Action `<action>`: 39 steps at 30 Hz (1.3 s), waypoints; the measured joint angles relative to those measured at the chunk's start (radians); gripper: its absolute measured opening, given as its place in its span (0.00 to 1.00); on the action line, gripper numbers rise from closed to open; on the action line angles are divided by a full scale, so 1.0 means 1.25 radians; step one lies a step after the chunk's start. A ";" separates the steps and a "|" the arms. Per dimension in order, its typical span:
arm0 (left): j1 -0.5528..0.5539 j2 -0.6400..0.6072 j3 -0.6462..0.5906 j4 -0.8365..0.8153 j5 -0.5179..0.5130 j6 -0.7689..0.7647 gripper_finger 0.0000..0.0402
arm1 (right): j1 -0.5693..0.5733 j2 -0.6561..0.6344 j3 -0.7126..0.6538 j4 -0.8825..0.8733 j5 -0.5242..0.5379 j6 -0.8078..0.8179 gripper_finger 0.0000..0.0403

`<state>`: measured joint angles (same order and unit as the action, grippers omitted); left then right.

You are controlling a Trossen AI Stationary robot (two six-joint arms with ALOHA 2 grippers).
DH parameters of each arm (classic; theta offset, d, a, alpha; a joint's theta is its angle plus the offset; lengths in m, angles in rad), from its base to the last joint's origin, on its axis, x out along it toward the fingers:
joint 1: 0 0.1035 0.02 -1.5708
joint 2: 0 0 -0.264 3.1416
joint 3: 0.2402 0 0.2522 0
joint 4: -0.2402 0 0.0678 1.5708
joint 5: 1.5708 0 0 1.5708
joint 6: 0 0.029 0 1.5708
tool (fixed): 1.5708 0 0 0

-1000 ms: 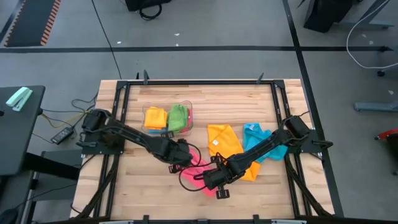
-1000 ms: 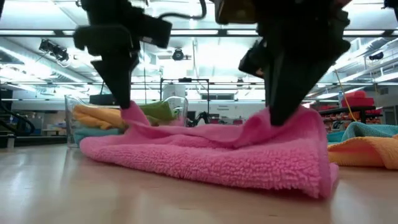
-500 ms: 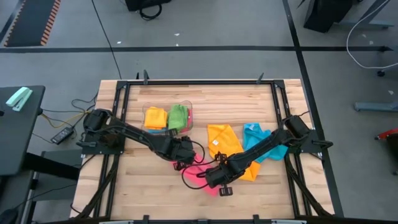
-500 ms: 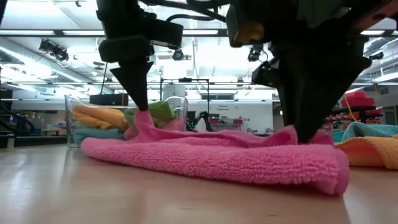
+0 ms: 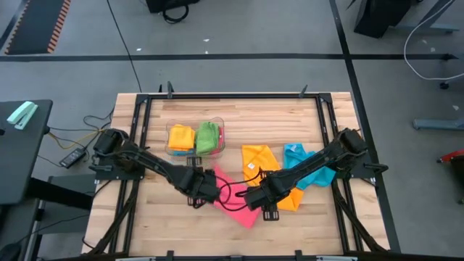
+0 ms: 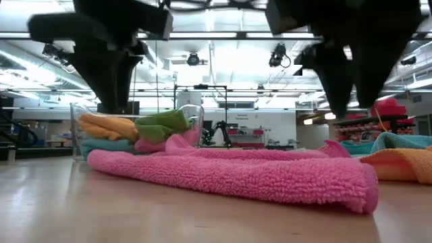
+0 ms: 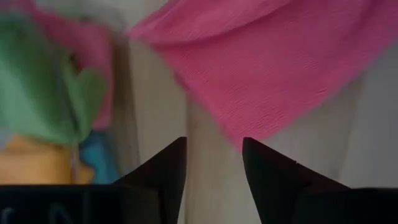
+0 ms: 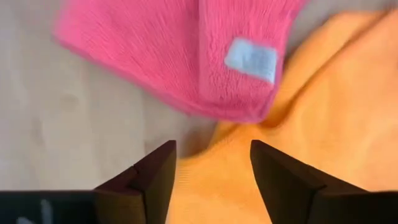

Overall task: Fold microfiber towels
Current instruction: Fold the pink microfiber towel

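A pink microfiber towel (image 5: 235, 199) lies folded on the wooden table, its rounded fold toward the near edge (image 6: 229, 174). My left gripper (image 5: 197, 190) hangs open just left of it, fingers apart in the left wrist view (image 7: 214, 155) with a corner of the pink towel (image 7: 267, 62) beyond them. My right gripper (image 5: 262, 201) hangs open at its right, fingers (image 8: 211, 162) over the edge of an orange towel (image 8: 323, 124). The pink towel's white label (image 8: 252, 59) faces up. Both grippers (image 6: 108, 61) (image 6: 358, 61) are raised clear of the cloth.
A clear bin (image 5: 196, 138) at the far left holds folded yellow and green towels. The orange towel (image 5: 262, 165) and a blue towel (image 5: 304, 165) lie crumpled to the right of the pink one. Bare wood stretches along the near edge.
Both grippers have opened and let go of the pink towel's raised corners, then risen off it, the left drawing toward the table's left, the right toward the right and far side. The lifted corners have dropped, and the towel now lies flat, folded over.
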<state>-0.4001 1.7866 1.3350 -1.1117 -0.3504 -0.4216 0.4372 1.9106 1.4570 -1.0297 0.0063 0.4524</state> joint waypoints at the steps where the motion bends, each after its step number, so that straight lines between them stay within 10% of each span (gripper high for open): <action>1: -0.008 0.001 0.000 0.017 0.000 0.010 0.41 | 0.003 -0.013 0.000 0.012 0.000 -0.002 0.54; 10: -0.062 0.036 0.000 0.107 -0.013 0.119 0.43 | 0.075 -0.018 0.000 0.290 0.085 -0.116 0.53; 23: -0.129 0.196 -0.001 0.049 -0.125 0.218 0.58 | 0.098 0.002 -0.002 0.277 0.155 -0.047 0.52; 31: -0.122 0.205 -0.001 0.038 -0.130 0.194 0.41 | 0.097 0.002 -0.002 0.282 0.167 -0.047 0.52; 39: -0.118 0.198 -0.001 0.031 -0.130 0.109 0.03 | 0.100 0.002 -0.002 0.287 0.202 -0.048 0.52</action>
<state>-0.5479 2.0344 1.3334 -1.0723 -0.5130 -0.2848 0.5627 1.9133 1.4551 -0.6715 0.2587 0.3923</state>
